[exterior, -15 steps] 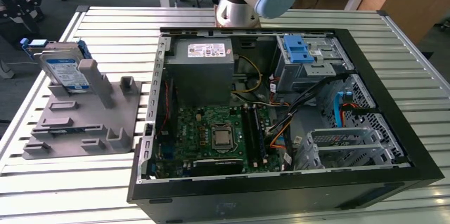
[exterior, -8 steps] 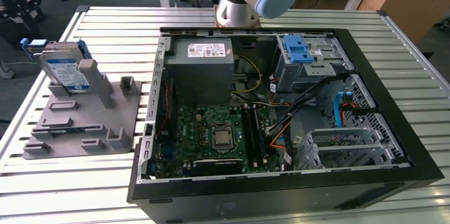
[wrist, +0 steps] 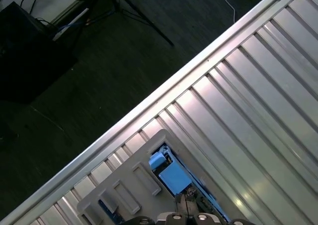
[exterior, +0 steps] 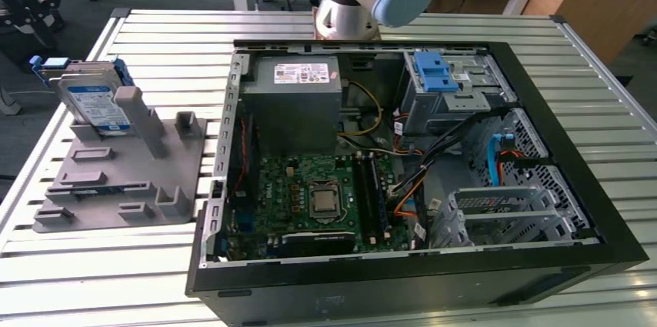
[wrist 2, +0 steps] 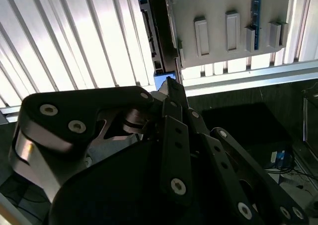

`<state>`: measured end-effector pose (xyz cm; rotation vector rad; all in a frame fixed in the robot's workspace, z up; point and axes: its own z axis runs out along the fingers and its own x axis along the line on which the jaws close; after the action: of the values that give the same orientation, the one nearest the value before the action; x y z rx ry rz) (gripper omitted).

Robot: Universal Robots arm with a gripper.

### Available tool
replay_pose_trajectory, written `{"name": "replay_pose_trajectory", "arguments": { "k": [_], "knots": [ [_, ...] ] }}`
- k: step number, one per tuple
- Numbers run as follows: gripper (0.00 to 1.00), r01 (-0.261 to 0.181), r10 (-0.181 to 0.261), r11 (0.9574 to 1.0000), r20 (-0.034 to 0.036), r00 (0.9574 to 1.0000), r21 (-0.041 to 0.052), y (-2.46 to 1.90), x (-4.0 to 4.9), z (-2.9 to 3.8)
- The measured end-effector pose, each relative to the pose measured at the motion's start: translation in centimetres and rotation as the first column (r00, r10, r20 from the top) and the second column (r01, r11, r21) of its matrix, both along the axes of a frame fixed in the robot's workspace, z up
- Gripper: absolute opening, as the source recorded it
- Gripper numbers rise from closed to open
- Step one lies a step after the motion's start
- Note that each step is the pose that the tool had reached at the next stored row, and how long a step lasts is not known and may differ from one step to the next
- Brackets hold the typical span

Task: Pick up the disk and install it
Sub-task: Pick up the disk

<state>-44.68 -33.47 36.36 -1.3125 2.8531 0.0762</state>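
1 disk (exterior: 95,104), standing on edge in 1 grey fixture (exterior: 123,181), upper left of the exterior view, outside the case. It has a silver body, a white-and-blue label and a blue carrier round it. The fixture sits on the slatted counter (exterior: 175,42). 1 open PC case (exterior: 411,273) sits centre and right of that view. Inside it: 1 grey power-supply box (exterior: 298,92) upper middle, 1 green motherboard (exterior: 308,196) below it, 1 blue latch (exterior: 435,73) on the drive bay upper right, 1 bare metal cage (exterior: 503,208) lower right. 1 arm (exterior: 355,4), base at top centre behind the case. In the second wrist view the gripper (wrist 2: 168,86) is at mid-frame, near the fixture's edge with counter slats beyond. Wide or narrow: narrow, fully shut. In the first wrist view the disk's blue carrier shows at lower centre, seated in the fixture, just beside the gripper.
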Motion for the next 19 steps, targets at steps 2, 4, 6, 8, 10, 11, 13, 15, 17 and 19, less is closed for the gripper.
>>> {"name": "replay_pose_trajectory", "arguments": {
  "k": [2,4,6,8,10,11,13,15,17,19],
  "knots": [
    [0.11,-0.035,0.035,0.9994,0.0000,0.9994,0.0000,0.00,0.00,0.00],
    [0.11,-0.071,0.071,0.9975,0.0001,0.9975,0.0000,0.00,0.00,-0.01],
    [0.11,-0.108,0.108,0.9941,0.0000,0.9941,0.0000,0.00,0.00,-0.01],
    [0.11,-0.144,0.144,0.9896,0.0000,0.9896,0.0000,0.00,0.00,-0.02],
    [0.11,-0.180,0.180,0.9837,0.0000,0.9837,0.0000,0.00,0.00,-0.03],
    [0.11,-0.197,0.197,0.9804,0.0000,0.9804,0.0000,0.00,0.00,-0.03],
    [0.11,-0.233,0.233,0.9724,0.0001,0.9724,0.0000,0.00,0.00,-0.04],
    [0.11,-0.268,0.268,0.9633,0.0001,0.9633,0.0000,0.00,0.00,-0.06],
    [0.11,-0.303,0.303,0.9529,0.0000,0.9529,0.0000,0.00,0.00,-0.07],
    [0.11,-0.336,0.336,0.9417,0.0000,0.9417,0.0000,0.00,0.00,-0.08]
  ]
}}
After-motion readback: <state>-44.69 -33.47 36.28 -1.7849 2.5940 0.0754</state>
